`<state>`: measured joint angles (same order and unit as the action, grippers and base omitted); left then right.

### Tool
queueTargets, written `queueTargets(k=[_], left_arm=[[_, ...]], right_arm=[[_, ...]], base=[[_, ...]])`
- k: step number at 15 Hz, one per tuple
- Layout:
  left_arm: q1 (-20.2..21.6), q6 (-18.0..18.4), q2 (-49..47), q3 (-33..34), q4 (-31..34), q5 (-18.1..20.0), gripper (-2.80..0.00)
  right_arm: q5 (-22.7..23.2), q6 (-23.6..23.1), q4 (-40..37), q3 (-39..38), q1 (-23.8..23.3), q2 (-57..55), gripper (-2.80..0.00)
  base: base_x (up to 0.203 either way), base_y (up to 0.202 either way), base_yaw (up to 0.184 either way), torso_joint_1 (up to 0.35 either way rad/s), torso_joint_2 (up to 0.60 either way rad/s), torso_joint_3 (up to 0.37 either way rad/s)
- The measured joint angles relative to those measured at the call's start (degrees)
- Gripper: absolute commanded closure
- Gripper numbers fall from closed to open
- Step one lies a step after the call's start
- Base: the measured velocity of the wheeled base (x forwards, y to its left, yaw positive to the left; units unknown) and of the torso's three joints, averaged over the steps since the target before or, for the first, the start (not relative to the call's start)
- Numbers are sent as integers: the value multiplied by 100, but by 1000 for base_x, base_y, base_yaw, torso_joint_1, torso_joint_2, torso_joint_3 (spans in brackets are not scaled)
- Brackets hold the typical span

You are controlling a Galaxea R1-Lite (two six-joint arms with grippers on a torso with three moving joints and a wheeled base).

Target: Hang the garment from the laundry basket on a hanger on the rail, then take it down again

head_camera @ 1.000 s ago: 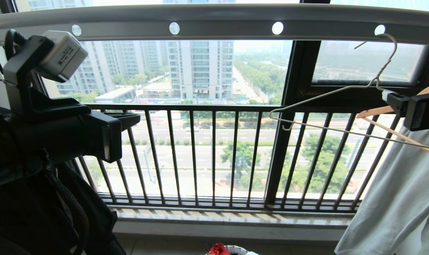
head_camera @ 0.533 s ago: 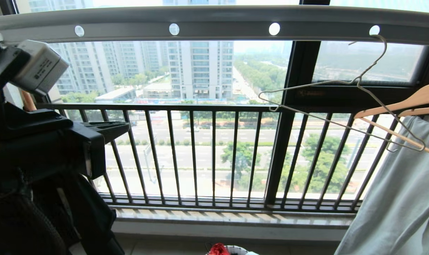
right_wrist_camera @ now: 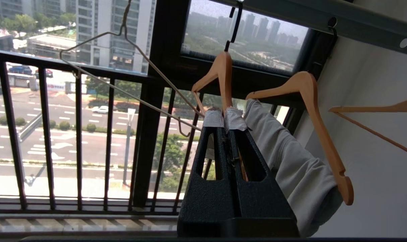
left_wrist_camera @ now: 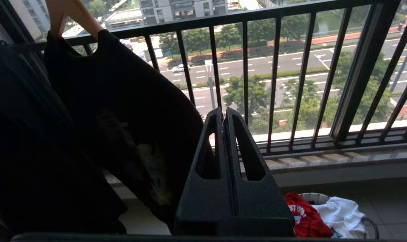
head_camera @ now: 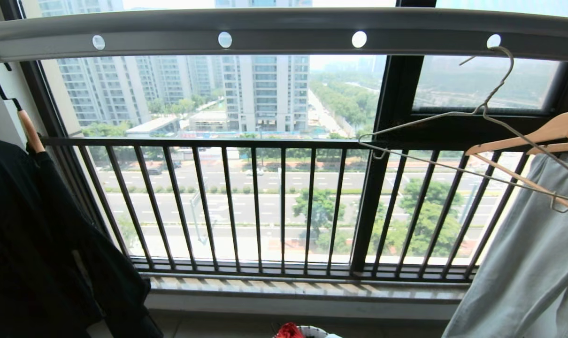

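1. On the rail [head_camera: 284, 21]: wire hanger [head_camera: 453, 141] hangs bare, freed by the right gripper [right_wrist_camera: 224, 118], now withdrawn, jaws shut, empty.
2. Left gripper [left_wrist_camera: 223, 116]: drawn back, closed, empty.
3. Red T-shirt [left_wrist_camera: 302, 216]: in the laundry basket [left_wrist_camera: 370, 223], awaiting pickup.

Left gripper [left_wrist_camera: 223, 116], right gripper [right_wrist_camera: 224, 117]: jaws closed, apparently empty.

One wire hanger [head_camera: 472, 141], five wooden hangers [right_wrist_camera: 220, 77] (counting across views), three hung garments [head_camera: 523, 263], one basket [left_wrist_camera: 358, 215].

Left gripper [left_wrist_camera: 223, 116]: black, grainy, slotted wedges; right gripper [right_wrist_camera: 224, 119]: same, white-taped tips.
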<state>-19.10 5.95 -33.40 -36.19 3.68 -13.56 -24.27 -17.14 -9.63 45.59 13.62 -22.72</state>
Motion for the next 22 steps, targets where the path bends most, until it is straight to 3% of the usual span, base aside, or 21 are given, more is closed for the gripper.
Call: queueTargets(k=[3,6,9,12,15,17,19,22], left_arm=[[1248,83,1070,363,345,-61,0],[1730,394,2095,1258,417,-94,0],[1847,615,2920,2259,411,-102,0],[1874,532,3219,2922,328,-55,0],[1872,39,3313,3288,-282,595,0],[1874,-291,3326,3506,-684,988,0],[1877,-374,3330,3580,-587,1068,0],[1874,-629,3335,3606,-301,1073,0]], right_arm=[[-30,-24,-433,324,-535,400,0],[-4,-21,-934,665,-734,614,0],[53,-28,-1036,694,-765,616,0],[75,-23,-1004,403,-1000,664,0],[170,149,-945,-174,-1138,872,0],[703,582,-931,-771,-1225,1132,0],[1509,1083,-927,-1443,-1279,1526,0],[2198,1254,-596,-2485,-1315,2015,0]], base=[[0,0,0,0,0,0],[0,0,0,0,0,0],[0,0,0,0,0,0],[0,0,0,0,0,0],[0,0,0,0,0,0],[0,0,0,0,0,0],[0,0,0,0,0,0],[0,0,0,0,0,0]])
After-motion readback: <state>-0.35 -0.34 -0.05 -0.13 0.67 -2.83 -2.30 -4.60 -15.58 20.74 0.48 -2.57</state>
